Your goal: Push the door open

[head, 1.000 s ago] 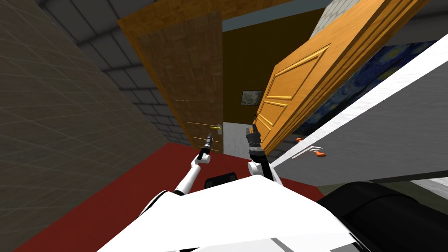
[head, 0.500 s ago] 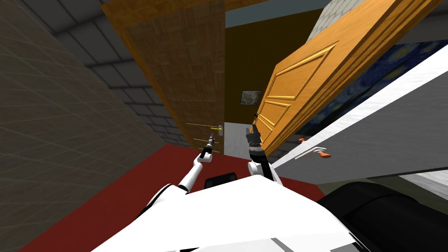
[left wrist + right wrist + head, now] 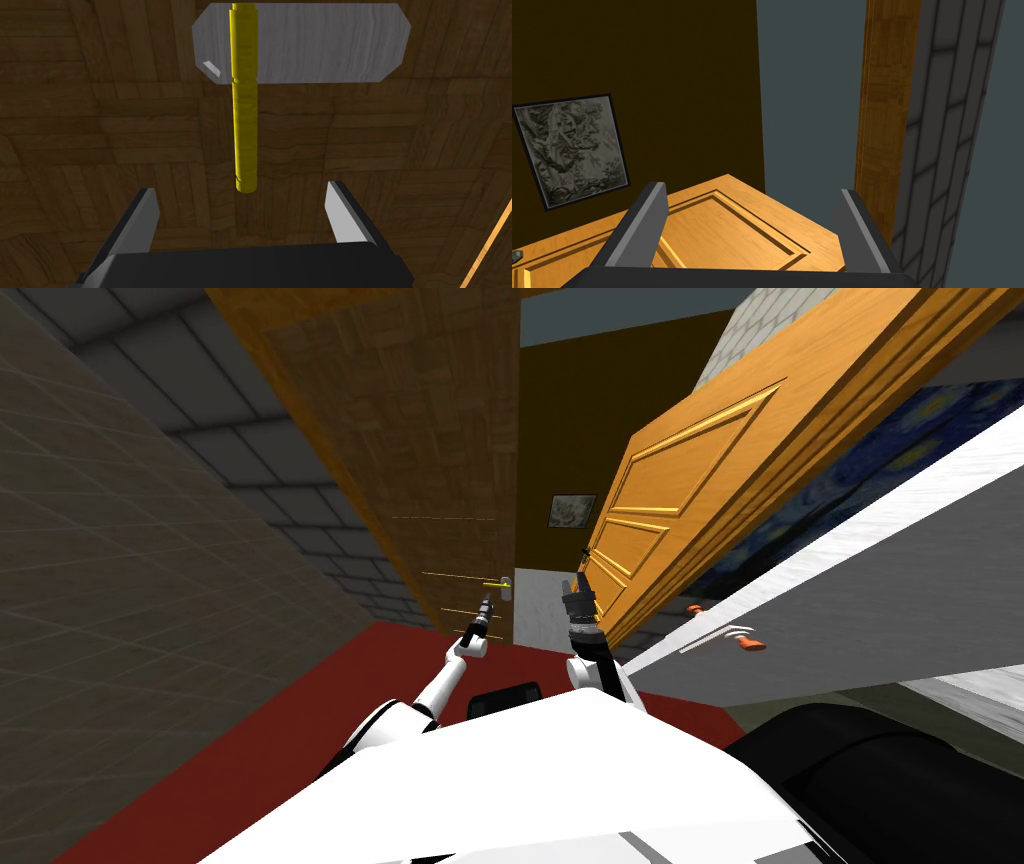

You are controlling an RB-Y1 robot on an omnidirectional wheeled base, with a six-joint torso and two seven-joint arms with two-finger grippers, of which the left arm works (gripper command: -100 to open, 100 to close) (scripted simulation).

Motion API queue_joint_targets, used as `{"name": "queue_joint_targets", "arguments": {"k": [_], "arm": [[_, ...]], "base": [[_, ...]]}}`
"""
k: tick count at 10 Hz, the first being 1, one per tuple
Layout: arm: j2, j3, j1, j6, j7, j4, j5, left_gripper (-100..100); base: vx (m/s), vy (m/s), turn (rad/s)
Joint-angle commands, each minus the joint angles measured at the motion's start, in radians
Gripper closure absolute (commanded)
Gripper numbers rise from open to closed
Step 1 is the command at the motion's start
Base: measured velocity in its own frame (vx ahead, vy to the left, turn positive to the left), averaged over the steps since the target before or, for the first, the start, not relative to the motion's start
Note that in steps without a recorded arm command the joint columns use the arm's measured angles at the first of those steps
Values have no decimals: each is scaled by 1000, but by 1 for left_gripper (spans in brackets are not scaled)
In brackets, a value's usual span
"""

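Observation:
A dark brown wooden door [image 3: 430, 438] stands ahead on the left, with a yellow lever handle [image 3: 494, 585] on a grey plate [image 3: 507, 589]. My left gripper [image 3: 485, 610] is just below that handle. In the left wrist view its fingers [image 3: 145, 215] stand open, and the tip of the yellow handle [image 3: 243, 110] hangs between and just ahead of them, not touched. The door [image 3: 100, 130] lies behind the grey plate [image 3: 325, 42]. An orange panelled door [image 3: 700, 478] is swung aside on the right. My right gripper [image 3: 580, 580] is raised beside it, open and empty.
A gap between the brown and orange doors shows a dark wall with a framed picture [image 3: 573, 510]. A grey block wall [image 3: 120, 588] runs along the left above a red floor [image 3: 300, 728]. A grey door with orange handles [image 3: 745, 641] juts in at the right, with a black object [image 3: 880, 768] below it.
I have moved forward: the brown door looms larger and its edge has shifted right. My left arm has reached further out, bringing its gripper closer under the yellow handle. The right arm holds still.

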Motion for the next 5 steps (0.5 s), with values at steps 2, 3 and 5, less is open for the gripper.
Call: {"name": "queue_joint_targets", "arguments": {"k": [2, 3, 5], "arm": [[25, 5, -1, -2, 0, 4, 0, -100], [30, 8, -2, -3, 0, 7, -1, -100], [32, 13, -3, -5, 1, 11, -1, -100]], "base": [[142, -30, -26], [164, -43, -22], [225, -79, -27]]}}
